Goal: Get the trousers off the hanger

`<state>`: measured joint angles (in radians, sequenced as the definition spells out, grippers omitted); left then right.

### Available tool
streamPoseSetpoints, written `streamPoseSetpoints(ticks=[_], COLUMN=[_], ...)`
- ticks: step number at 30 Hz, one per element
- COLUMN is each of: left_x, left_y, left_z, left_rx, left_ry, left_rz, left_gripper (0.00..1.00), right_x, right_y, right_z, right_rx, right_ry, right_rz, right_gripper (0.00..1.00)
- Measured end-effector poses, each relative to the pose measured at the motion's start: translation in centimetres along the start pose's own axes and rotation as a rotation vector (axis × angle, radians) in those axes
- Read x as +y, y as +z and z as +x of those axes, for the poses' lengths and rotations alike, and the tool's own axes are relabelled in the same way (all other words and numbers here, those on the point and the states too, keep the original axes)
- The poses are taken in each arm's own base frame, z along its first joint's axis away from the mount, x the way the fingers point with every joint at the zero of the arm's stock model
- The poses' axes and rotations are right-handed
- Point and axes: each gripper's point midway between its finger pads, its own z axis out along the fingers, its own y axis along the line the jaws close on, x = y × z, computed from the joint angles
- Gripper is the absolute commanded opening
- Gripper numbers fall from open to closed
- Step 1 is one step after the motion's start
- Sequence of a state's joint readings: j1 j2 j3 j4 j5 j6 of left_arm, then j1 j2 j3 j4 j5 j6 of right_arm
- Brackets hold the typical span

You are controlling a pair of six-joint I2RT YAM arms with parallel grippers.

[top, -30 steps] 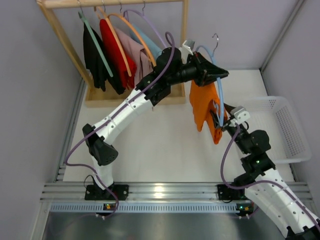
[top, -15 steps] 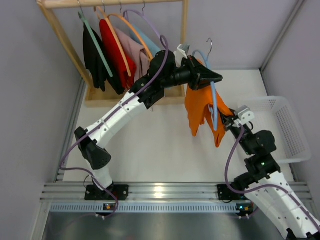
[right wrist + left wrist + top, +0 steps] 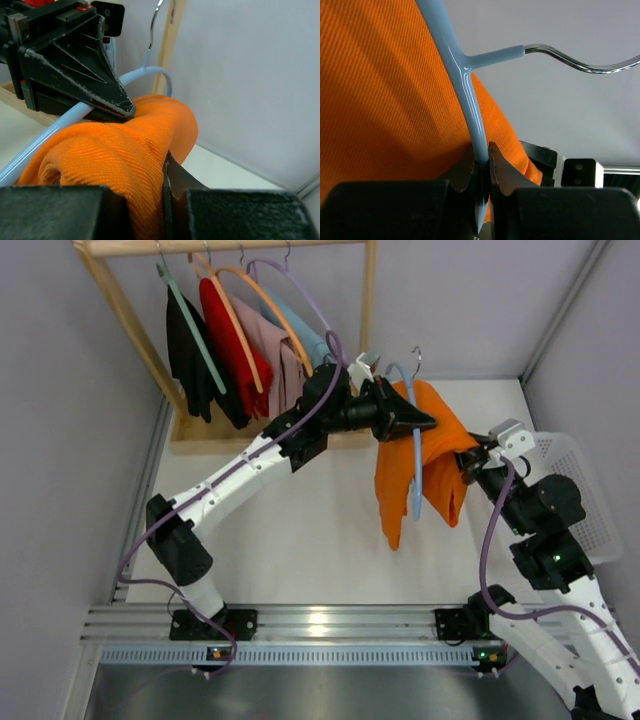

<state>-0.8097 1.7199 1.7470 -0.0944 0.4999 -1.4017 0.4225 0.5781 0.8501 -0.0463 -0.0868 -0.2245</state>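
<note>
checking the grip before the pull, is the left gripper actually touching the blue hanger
Touching. The left wrist view shows the left gripper pinching the hanger between its fingertips, with no gap.

Wooden rack (image 3: 130, 248), white table (image 3: 300, 540), grey walls (image 3: 60, 490).

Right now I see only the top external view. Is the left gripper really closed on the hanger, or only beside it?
Observer: Closed. The left wrist view shows the left gripper pinching the bar of the light-blue hanger between both fingers.
Operator: And does the right gripper hold any cloth?
Observer: Yes. In the right wrist view, a fold of the orange trousers sits between the fingers of the right gripper.
</note>
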Motion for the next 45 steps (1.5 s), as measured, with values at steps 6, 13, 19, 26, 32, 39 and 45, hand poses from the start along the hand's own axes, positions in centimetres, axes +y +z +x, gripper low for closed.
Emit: streamPoseSetpoints(ticks=[6, 13, 19, 26, 32, 39, 45], left_x=[-0.1, 0.4, 2.0, 3.5, 4.6, 9.0, 11.4], left_y=[-0.6, -1.4, -1.1, -0.9, -1.0, -1.2, -1.5], left_z=[0.2, 0.5, 0.4, 0.3, 0.3, 0.8, 1.2], left_rx=[-0.010, -0.022, -0.028, -0.038, -0.040, -0.024, -0.006], left_ry=[0.031, 0.060, 0.053, 0.044, 0.043, 0.027, 0.001], left_rz=[0.026, 0.043, 0.030, 0.026, 0.010, -0.091, -0.163], left_gripper=[0.00, 0.00, 0.00, 0.00, 0.00, 0.00, 0.00], right_x=[-1.5, -3.8, -5.9, -8.0, -10.3, -13.4, -15.5], right_y=[0.4, 0.5, 0.3, 0.3, -0.1, -2.9, -8.1], right_z=[-1.9, -5.3, -9.0, -11.7, -14.3, -21.4, -27.3], right_rx=[0.009, -0.040, -0.094, -0.124, -0.174, -0.368, -0.553], right_ry=[0.021, 0.015, -0.013, -0.027, -0.080, -0.107, -0.141], right_rz=[0.063, 0.156, 0.235, 0.328, 0.437, 0.594, 0.735], right_gripper=[0.00, 0.00, 0.00, 0.00, 0.00, 0.00, 0.00])
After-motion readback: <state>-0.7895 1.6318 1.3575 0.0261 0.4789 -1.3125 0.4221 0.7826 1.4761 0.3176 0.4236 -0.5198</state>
